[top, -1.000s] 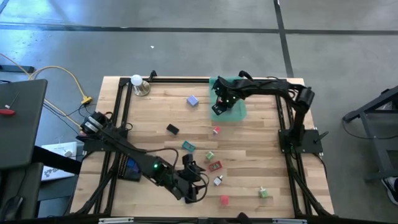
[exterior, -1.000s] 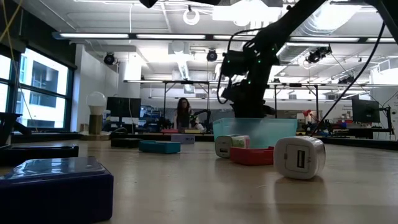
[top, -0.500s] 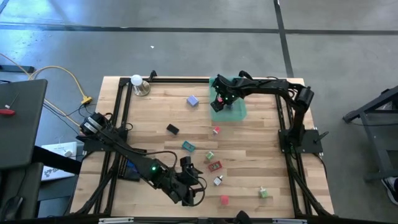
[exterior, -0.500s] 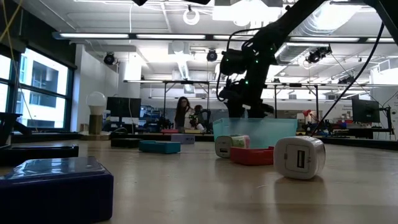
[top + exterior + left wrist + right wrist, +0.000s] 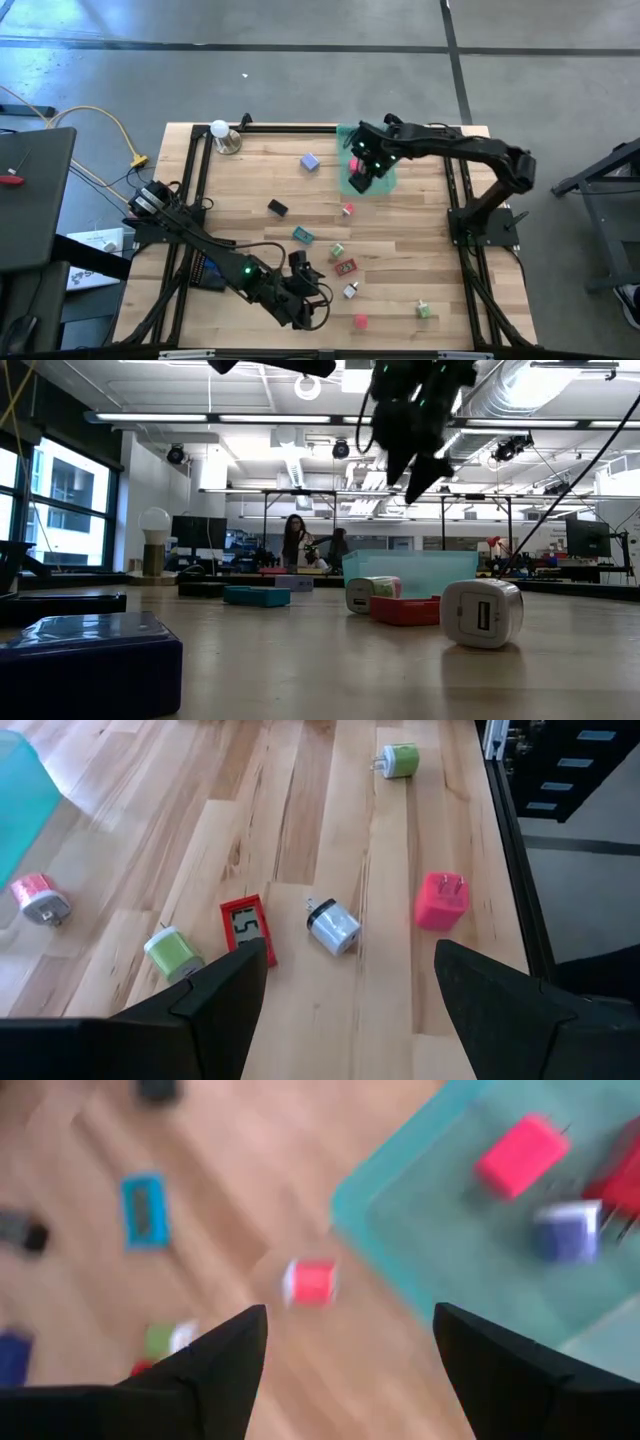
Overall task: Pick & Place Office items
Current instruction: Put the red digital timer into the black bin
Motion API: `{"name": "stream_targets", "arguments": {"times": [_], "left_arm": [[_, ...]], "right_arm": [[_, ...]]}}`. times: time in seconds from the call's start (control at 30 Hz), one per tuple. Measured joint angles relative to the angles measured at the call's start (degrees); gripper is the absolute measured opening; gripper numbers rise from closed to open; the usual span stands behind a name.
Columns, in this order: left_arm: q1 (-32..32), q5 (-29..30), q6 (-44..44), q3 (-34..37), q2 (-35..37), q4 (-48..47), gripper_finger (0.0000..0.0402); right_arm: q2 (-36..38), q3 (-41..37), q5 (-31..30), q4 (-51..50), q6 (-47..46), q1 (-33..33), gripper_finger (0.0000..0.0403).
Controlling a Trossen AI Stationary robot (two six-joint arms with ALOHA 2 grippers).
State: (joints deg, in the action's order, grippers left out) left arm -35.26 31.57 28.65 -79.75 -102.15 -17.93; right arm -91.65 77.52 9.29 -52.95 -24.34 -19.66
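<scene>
The office items lie scattered on the wooden table: a purple block (image 5: 310,161), a black piece (image 5: 277,207), a teal piece (image 5: 303,235), a red flat piece (image 5: 245,927), a white plug block (image 5: 333,926), a pink block (image 5: 440,900) and green ones (image 5: 400,760). My right gripper (image 5: 358,178) hangs open and empty high over the translucent green tray (image 5: 380,180), where a pink block (image 5: 520,1152) and a purple one (image 5: 567,1230) lie. My left gripper (image 5: 350,990) stands open above the near table, just left of the white and red pieces.
A white ball on a round metal base (image 5: 221,131) stands at the far left corner. A small red block (image 5: 310,1280) lies on the table just outside the tray's near edge. Black frame rails (image 5: 195,190) run along the table's sides. A person shows in the room beyond (image 5: 295,540).
My right gripper has risen from down inside the green tray to high above it, drifting slightly toward the table's right edge, with nothing between its fingers.
</scene>
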Motion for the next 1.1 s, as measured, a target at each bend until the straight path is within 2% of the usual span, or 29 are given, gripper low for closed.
{"name": "stream_targets", "arguments": {"times": [0.2,0.43,0.6,0.8,0.97,1.1], "left_arm": [[-0.59,-0.09,1.7,0.0,0.0,-1.44,0.0281],[-1.28,-0.08,1.76,0.0,0.0,-1.47,0.0281],[-2.03,-0.08,1.74,0.0,0.0,-1.51,0.0281],[-2.59,-0.08,1.15,0.0,0.0,-1.56,0.0281],[-2.52,-0.04,1.15,0.0,0.0,-1.58,0.0281],[-2.39,-0.06,1.13,0.0,0.0,-1.62,0.0281]], "right_arm": [[5.14,0.0,-1.98,-8.25,-3.29,9.78,0.0274],[5.65,-0.25,-5.3,-15.11,-8.85,22.9,0.027],[5.48,-3.1,-8.67,-10.41,-8.75,32.99,0.0269],[5.5,-8.43,-11.87,-1.67,-4.41,41.79,0.0269],[5.5,-13.18,-19.78,5.22,2.15,46.18,0.0269],[5.5,-16.11,-28.09,12.11,3.65,46.82,0.0269]]}}
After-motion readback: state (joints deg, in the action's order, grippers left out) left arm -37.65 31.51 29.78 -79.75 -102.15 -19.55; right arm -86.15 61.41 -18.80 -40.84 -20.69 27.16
